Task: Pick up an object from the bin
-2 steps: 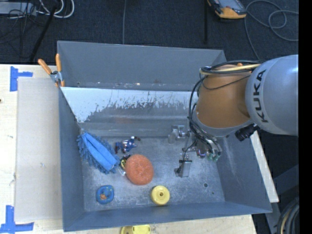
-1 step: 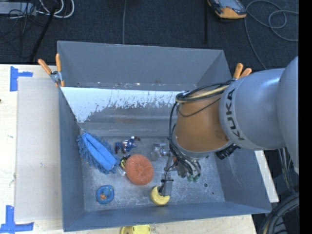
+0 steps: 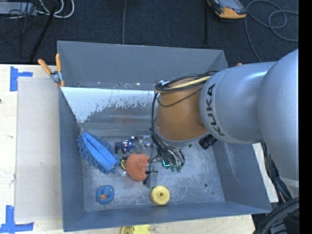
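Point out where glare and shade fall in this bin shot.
Camera view: bright glare streaks the bin's back wall. A soft sheen lies on the arm, brightest on its upper right curve. The front wall sits in darker shade than the floor.

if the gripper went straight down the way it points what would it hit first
Probably the right edge of the orange-red lump mid-bin, right beside the gripper; if it clears that, the grey bin floor. Depth is unclear.
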Robot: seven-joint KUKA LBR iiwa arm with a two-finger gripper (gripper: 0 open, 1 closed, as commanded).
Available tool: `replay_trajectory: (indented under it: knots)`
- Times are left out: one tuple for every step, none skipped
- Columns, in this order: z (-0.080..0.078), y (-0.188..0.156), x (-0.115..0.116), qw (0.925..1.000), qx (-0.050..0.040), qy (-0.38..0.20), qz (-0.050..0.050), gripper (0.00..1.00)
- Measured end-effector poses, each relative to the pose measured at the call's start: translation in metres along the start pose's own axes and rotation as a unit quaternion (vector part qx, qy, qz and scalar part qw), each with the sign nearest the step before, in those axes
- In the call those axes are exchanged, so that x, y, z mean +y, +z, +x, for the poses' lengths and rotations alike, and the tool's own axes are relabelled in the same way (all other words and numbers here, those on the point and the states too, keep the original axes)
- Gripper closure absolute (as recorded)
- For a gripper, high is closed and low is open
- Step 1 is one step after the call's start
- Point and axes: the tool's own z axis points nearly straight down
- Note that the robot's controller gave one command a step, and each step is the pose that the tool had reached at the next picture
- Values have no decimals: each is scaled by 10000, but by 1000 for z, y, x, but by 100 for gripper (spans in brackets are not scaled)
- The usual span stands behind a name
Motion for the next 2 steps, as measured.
replay_trajectory:
  knots:
    - [-12,-13,9,10000,-56,-42,-4,100]
    - [-12,-13,9,10000,-56,-42,-4,100]
